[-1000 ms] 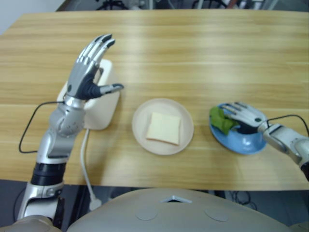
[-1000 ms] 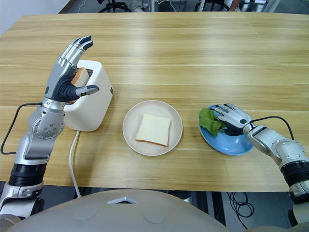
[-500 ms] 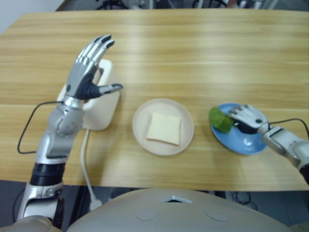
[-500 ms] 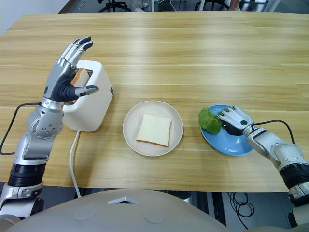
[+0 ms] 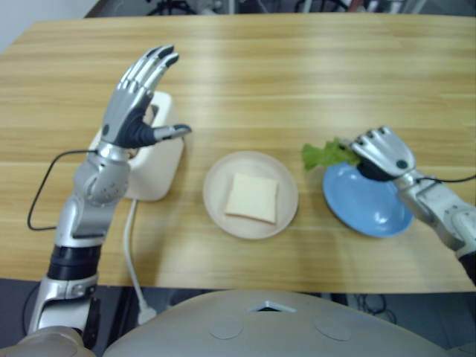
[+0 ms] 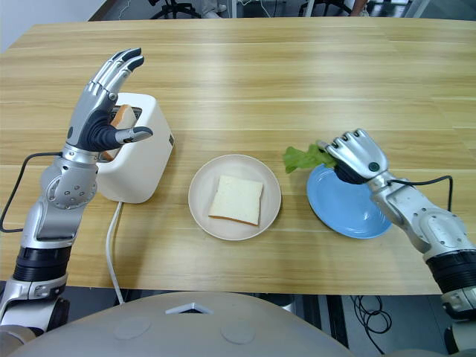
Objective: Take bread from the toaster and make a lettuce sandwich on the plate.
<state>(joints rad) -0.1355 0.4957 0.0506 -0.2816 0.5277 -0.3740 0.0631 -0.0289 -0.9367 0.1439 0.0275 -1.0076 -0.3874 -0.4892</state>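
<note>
Now the right hand (image 6: 353,155) sits to the right of the cream plate (image 6: 198,195), knuckles up and fingers curled around one end of a lettuce leaf (image 6: 301,158). The leaf hangs clear of the bench (image 6: 297,74) and juts from the hand toward the cream plate, its free end just short of that plate's right rim. The right forearm slants away from the cream plate, down toward the near right corner, passing over a blue plate (image 6: 346,208) that lies bare further right of the cream plate; the hand itself is above the blue plate's far left edge.

On the cream plate lies one white bread slice (image 6: 236,199), flat and a little askew. Left of the cream plate stands a white toaster (image 6: 143,158) with a browned slice (image 6: 123,117) poking out of its slot; a pale cable (image 6: 113,245) runs from it to the near bench edge.

The left hand (image 6: 103,108) is raised above the toaster, on the side away from the cream plate, wrist bent up, fingers straight and close together pointing up and away, thumb stuck out sideways toward the cream plate. It holds nothing, and its forearm rises steeply from the near left
</note>
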